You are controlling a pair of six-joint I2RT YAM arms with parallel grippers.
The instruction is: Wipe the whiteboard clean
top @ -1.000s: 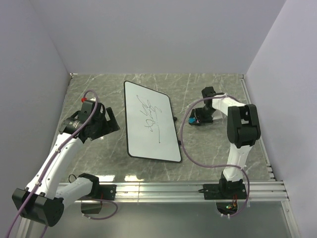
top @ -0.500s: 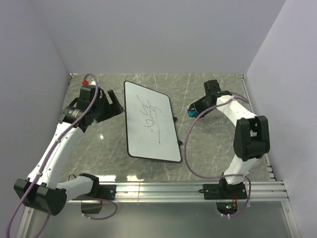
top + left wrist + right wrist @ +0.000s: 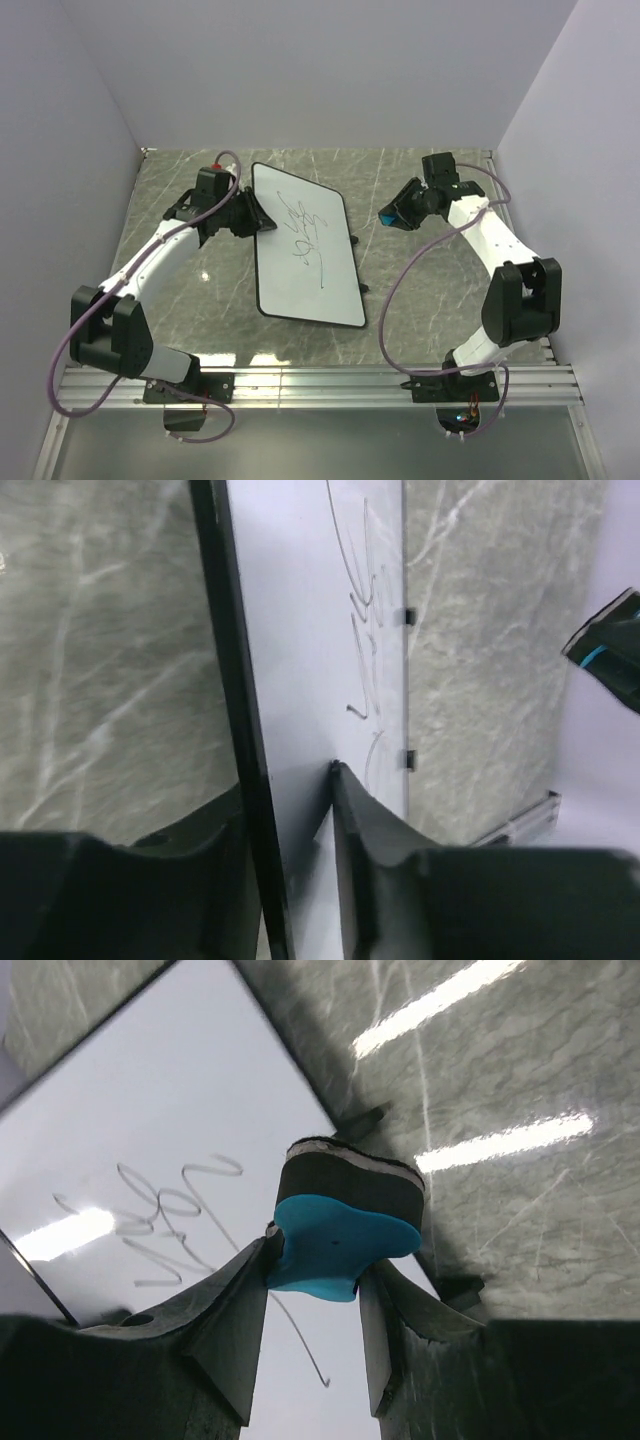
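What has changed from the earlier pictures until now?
The left gripper moved right; its fingers now straddle the left rim of the large white whiteboard, grip unclear. The right gripper, holding the blue eraser block, rose and moved back. Board and black scribbles stayed.

Glossy smooth whiteboard [image 3: 303,245], polished marble-look table [image 3: 430,300], matt foam eraser [image 3: 335,1245]

Left arm [image 3: 150,262]: stretched forward and inward, elbow low, wrist turned toward centre. Left gripper [image 3: 262,223]: fingers [image 3: 360,840] straddle the rim of the whiteboard [image 3: 310,290] with a narrow gap; contact unclear. Right arm [image 3: 500,245]: lower link upright, forearm reaching far and inward. Right gripper [image 3: 395,217]: angled downward, fingers clamped on the blue eraser [image 3: 335,1235].
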